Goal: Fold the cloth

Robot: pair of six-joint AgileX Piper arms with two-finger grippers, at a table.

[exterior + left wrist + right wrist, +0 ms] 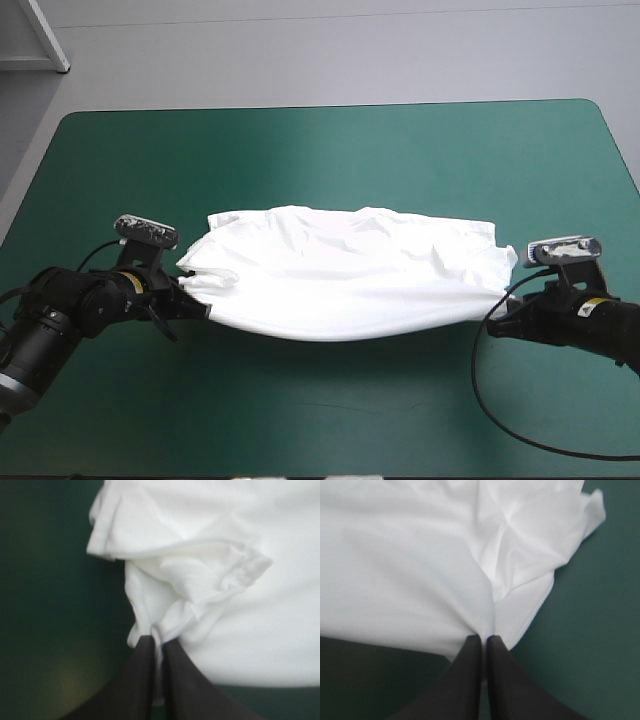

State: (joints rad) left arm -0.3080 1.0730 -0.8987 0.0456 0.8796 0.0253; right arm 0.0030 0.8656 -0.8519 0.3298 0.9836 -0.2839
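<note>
T-shirt [350, 275]: white, drawn out sideways into a long band over the middle of the tabletop [330, 150]. Teal-green cover shows on every side of it. Its far edge is rumpled, with creases toward its right end. Its near edge runs in one smooth bow from end to end, with a shadow on the cover just beneath it.

Left end effector [195, 300]: at the T-shirt's left end, raised well above the cover. Left wrist view: black fingers [140, 680] pressed nearly together, a bunched pinch of white cloth caught at their tips. Just ahead of the tips the cloth gathers into folds, and a hemmed edge [247, 572] curls over them.

Right end effector [505, 300]: at the T-shirt's right end, opposite the left one. Right wrist view: black fingers [465, 680] nearly meeting, clamped on a thin edge of cloth. From that pinch the cloth fans out, smooth on one side and creased on the other.
</note>
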